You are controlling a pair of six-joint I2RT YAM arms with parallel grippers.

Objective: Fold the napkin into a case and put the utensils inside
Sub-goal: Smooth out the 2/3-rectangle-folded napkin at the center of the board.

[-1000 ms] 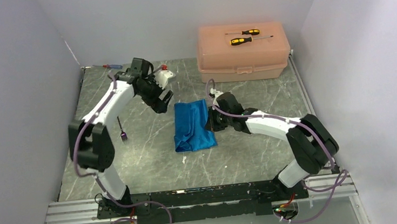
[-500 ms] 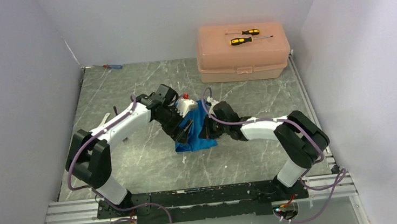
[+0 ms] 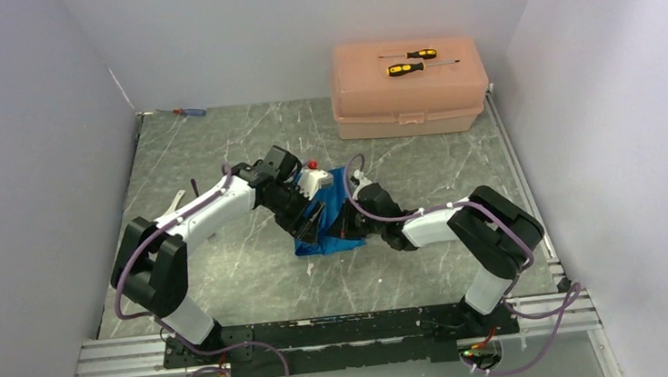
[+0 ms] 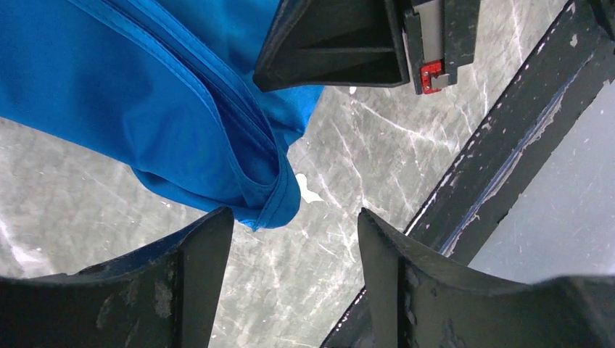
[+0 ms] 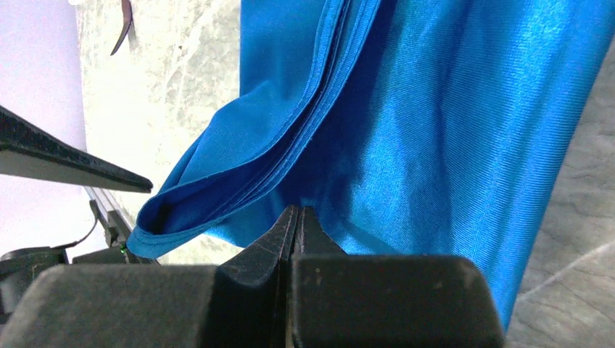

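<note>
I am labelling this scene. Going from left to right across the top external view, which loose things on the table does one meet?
Small blue-handled screwdriver → blue napkin → peach box.

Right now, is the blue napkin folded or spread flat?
Folded: the napkin shows several stacked layers along its edge, laid out in a broad, rough rectangle.

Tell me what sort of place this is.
Probably a robotics lab test cell: two arms bolted to a rail, plain walls around the table, and staged props: a napkin, a peach box with screwdrivers on it.
</note>
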